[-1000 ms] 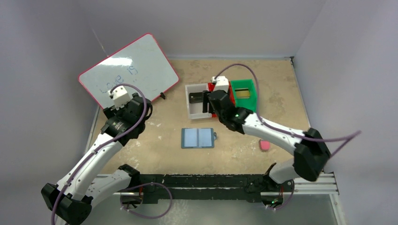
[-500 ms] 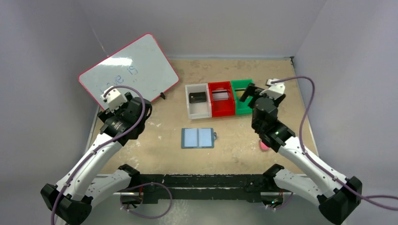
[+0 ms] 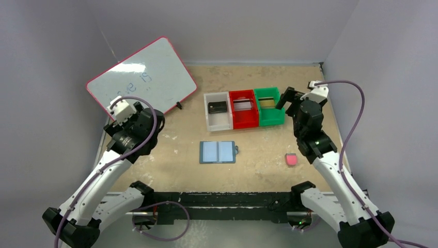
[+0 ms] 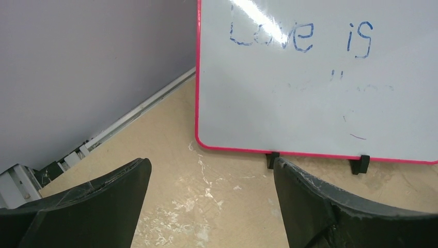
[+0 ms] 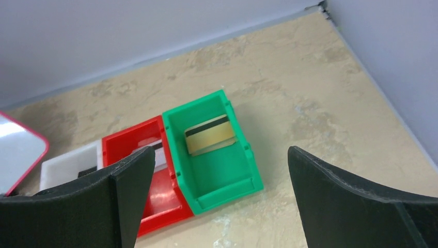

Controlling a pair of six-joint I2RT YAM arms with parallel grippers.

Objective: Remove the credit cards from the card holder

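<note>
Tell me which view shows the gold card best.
Right wrist: the gold card lies close and large in the green bin, its dark stripe plain. Top external shows it too, but small. Left wrist misses it, facing the whiteboard.

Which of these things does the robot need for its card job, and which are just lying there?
For the job:
card holder, lying open
black card in the white bin
silvery card in the red bin
gold card in the green bin

Just lying about:
whiteboard
pink block
</note>
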